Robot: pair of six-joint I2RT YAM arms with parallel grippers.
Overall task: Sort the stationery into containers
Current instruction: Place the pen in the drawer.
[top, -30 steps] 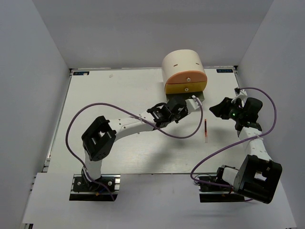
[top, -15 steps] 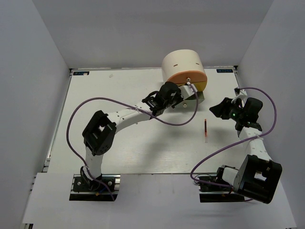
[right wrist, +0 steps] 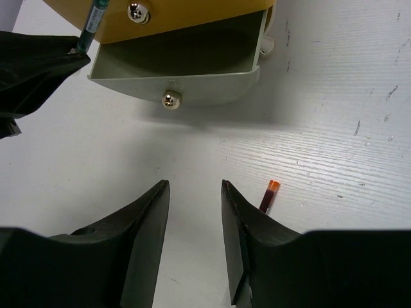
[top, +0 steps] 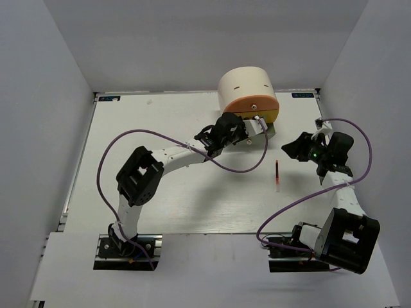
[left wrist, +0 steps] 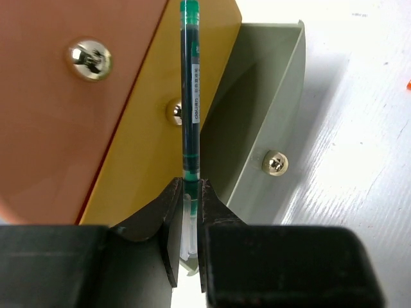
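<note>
The cream half-cylinder drawer unit stands at the back of the table, with an orange front, a yellow front and a pale green bottom drawer pulled open. My left gripper is shut on a thin pen with a dark green barrel and a white end. It holds the pen over the open drawer's left end, next to the yellow front. A thin red pen lies on the table. My right gripper is open and empty above the table, near the red pen's tip.
Grey walls enclose the white table on three sides. The left arm's purple cable loops over the middle of the table, and the right arm's cable trails by the right edge. The open drawer looks empty inside.
My left gripper has moved away from me with the pen, from above the table in front of the drawers to the open pale green drawer. The right arm and the red pen have not moved.
</note>
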